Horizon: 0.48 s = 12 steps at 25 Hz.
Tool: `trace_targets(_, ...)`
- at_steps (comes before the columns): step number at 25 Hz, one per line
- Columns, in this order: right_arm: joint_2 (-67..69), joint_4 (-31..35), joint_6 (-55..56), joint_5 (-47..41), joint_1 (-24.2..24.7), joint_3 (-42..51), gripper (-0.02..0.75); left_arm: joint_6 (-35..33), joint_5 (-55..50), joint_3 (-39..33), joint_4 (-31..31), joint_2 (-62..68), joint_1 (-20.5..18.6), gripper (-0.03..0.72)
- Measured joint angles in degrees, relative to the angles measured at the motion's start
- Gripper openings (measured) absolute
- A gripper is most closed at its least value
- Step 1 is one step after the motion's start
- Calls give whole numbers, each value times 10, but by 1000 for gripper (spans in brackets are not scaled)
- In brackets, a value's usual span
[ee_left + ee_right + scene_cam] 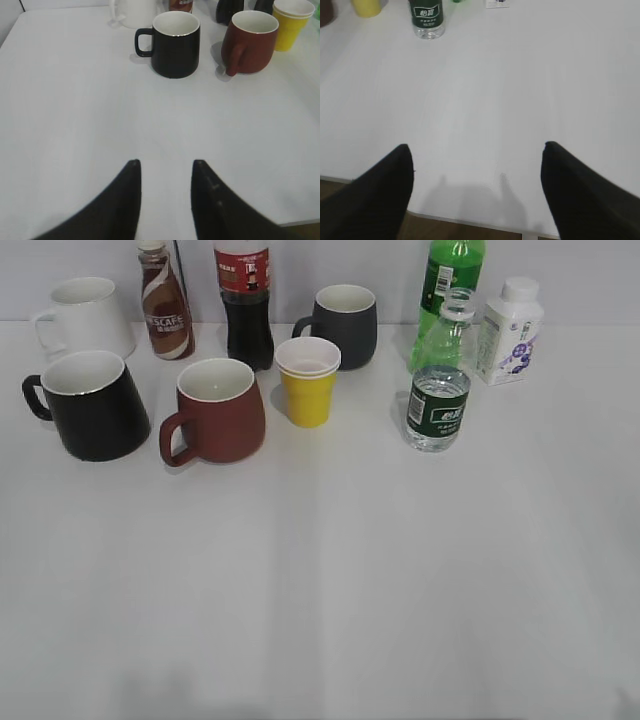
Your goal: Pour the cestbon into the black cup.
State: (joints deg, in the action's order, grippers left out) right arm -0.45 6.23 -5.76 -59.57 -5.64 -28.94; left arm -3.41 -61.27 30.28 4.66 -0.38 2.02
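The cestbon [439, 380] is a clear ribbed bottle with a dark green label, uncapped, upright at the back right of the table. It also shows in the right wrist view [427, 17], far ahead. The black cup [90, 405] stands at the left with its handle to the left, and shows in the left wrist view [172, 42]. My left gripper [165, 162] is open and empty above the near table. My right gripper [476, 145] is wide open and empty at the near table edge. Neither gripper shows in the exterior view.
A brown-red mug [215, 410], yellow cup [307, 380], dark grey mug [342, 325], white mug [85, 315], coffee bottle [165, 300], cola bottle [245, 300], green soda bottle [447, 285] and white milk bottle [510, 330] crowd the back. The table edge [470, 222] lies under my right gripper.
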Motion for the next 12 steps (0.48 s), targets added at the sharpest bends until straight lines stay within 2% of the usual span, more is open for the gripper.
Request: trace_targets(12, -1, 1, 1, 0, 4, 0, 593, 0, 0, -1, 0, 0, 0, 225)
